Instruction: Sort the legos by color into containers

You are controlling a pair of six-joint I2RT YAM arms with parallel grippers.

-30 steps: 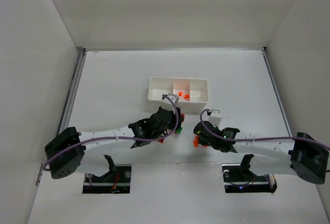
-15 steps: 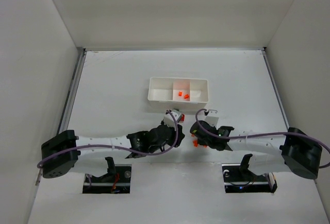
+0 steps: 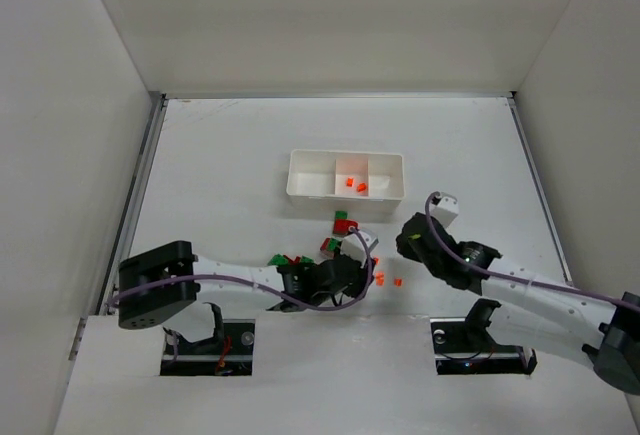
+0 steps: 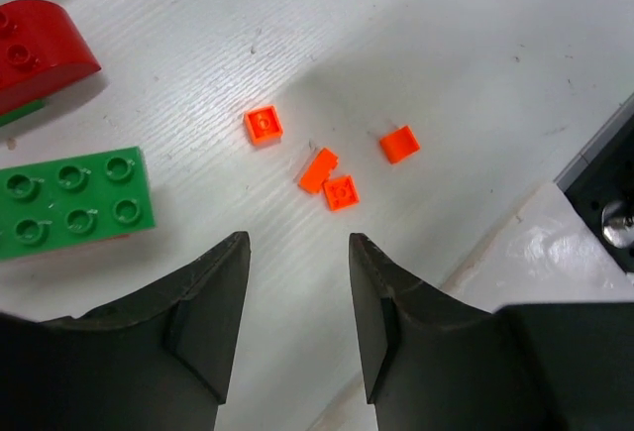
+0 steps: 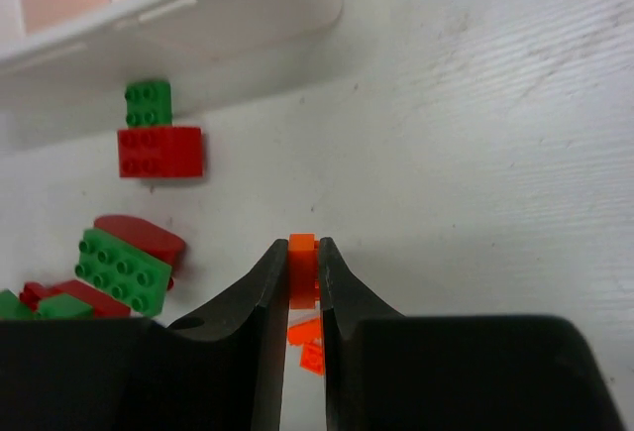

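The white tray (image 3: 389,177) has three containers; its middle one holds two orange legos (image 3: 355,185). My right gripper (image 5: 302,250) is shut on a small orange lego (image 5: 302,270), lifted off the table and just in front of the tray (image 5: 198,15); from above it (image 3: 408,239) hangs right of the pile. My left gripper (image 4: 297,245) is open with nothing between its fingers, just short of several orange legos (image 4: 327,178). A green brick (image 4: 74,200) and a red curved brick (image 4: 40,54) lie to its left.
A green brick joined to a red one (image 5: 154,134) lies against the tray's front wall. More green and red bricks (image 3: 285,259) sit left of my left gripper (image 3: 360,273). Four loose orange pieces (image 3: 397,281) lie near the front edge. Grey walls enclose the table.
My right gripper closed on the orange lego and moved up and toward the tray. My left arm drew back toward the near edge and its jaws widened.
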